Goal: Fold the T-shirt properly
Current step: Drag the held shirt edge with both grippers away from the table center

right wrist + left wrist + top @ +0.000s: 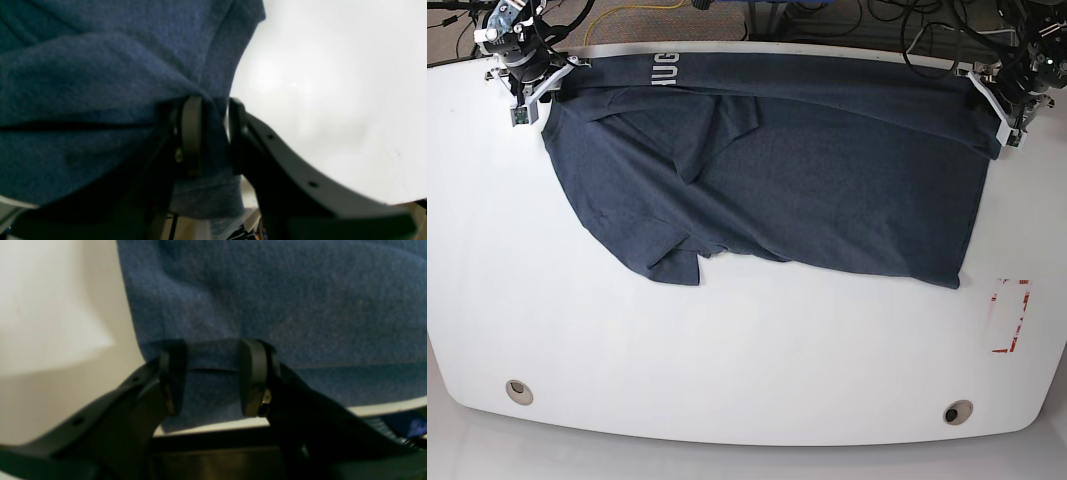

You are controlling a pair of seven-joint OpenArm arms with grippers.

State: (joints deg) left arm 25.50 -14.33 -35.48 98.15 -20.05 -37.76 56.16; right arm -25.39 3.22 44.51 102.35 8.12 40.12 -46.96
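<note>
At the far left corner of the white worktop (727, 370), the right gripper (545, 76) has its fingers (191, 133) pinching a bunched edge of the T-shirt (787, 170). The shirt lies spread across the far half of the worktop, white lettering (665, 70) along its far folded edge. At the far right corner, the left gripper (992, 100) pinches the hem between its fingers (253, 376).

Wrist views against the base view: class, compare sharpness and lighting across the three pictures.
Left wrist view: soft focus; T-shirt weave smeared, left gripper dark, table patchily lit. Right wrist view: blurred too, right gripper shadowed, table glaring to near white. Base view: sharpest and evenly lit, though the table edge bows like wide-lens distortion.
</note>
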